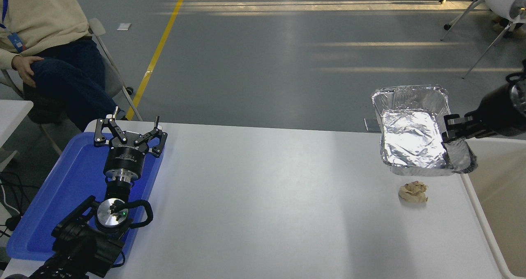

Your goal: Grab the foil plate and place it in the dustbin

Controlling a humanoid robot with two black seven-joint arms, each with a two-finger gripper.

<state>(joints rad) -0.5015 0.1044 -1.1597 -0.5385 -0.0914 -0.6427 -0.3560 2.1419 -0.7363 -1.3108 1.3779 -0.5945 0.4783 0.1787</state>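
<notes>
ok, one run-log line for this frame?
phase: carry | right gripper: shut on foil plate wall, plate lifted by dustbin edge | left gripper: open, parked over blue tray | paper wad: on table

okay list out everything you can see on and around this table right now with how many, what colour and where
foil plate: one, silver, held above the table's far right corner
dustbin: one, off-white, at the table's right edge
paper wad: one, beige, on the table near the bin
tray: one, blue, table's left end
table: one, white
person: one, cream top, seated far left
left pincer: black, open, parked over the tray
right pincer: black, clamped on the plate's right wall
</notes>
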